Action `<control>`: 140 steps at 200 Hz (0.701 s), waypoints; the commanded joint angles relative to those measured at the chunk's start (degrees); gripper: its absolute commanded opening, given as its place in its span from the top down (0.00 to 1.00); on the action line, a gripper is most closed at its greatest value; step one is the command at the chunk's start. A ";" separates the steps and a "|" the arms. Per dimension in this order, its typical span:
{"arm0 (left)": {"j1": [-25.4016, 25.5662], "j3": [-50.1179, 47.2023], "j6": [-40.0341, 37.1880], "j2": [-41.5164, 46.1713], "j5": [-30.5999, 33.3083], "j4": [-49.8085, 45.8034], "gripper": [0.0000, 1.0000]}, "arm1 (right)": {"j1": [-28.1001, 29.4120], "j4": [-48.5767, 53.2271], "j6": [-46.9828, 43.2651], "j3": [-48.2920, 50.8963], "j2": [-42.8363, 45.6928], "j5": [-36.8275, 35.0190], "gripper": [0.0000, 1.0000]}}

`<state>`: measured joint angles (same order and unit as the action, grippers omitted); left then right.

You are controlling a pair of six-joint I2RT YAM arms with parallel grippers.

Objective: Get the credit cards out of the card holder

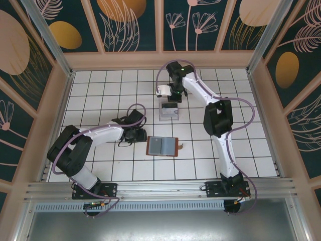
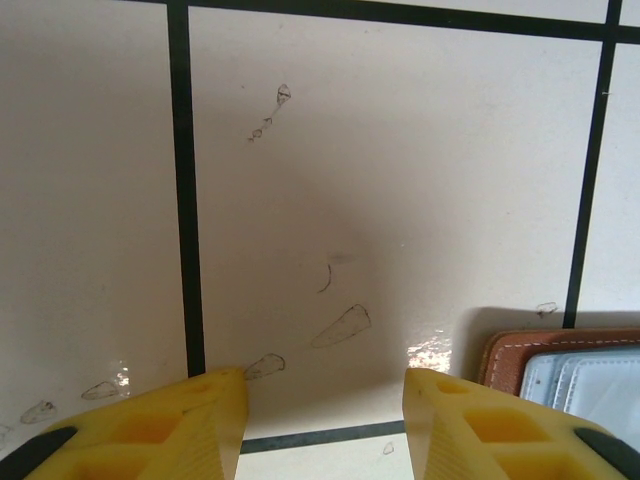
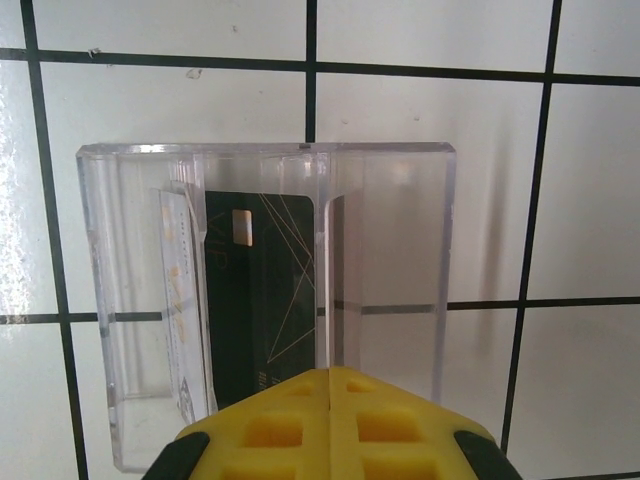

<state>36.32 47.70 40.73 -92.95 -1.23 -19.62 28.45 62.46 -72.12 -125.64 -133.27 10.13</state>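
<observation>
While the right claw (image 3: 330, 385), pressed together, hangs over the clear stand (image 3: 400, 250) holding two credit cards (image 3: 265, 300) upright, the card holder (image 1: 162, 146) lies open on the desk (image 1: 100, 90), the spread, empty left claw (image 2: 322, 388) beside it, probably to steady it.

White tiled tabletop (image 1: 100, 85) with black grid lines beneath the left gripper (image 2: 325, 385) and right gripper (image 3: 328, 372), faint scuff marks (image 2: 340, 325) just ahead of the left gripper, teal wall panels (image 1: 130, 20) with gold ovals and pale leaf outlines beyond the right gripper, pale wooden frame (image 1: 160, 59), silver rail (image 1: 160, 188) behind both.
</observation>
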 commanded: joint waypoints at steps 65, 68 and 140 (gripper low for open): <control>-0.45 1.16 -0.08 -1.81 -0.50 -0.51 0.54 | 0.21 -5.03 -0.48 -1.52 -1.78 -3.95 0.83; -0.46 1.25 -0.05 -1.80 -0.59 -0.51 0.54 | 0.23 -5.20 -0.48 -1.53 -1.73 -4.04 0.83; -0.43 2.54 -0.52 -2.41 0.04 -1.47 0.53 | 0.23 -8.83 -0.13 -1.71 -0.44 -4.59 0.77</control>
<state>36.32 48.90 40.73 -93.71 -1.21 -20.88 28.49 55.09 -72.10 -125.75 -134.45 6.17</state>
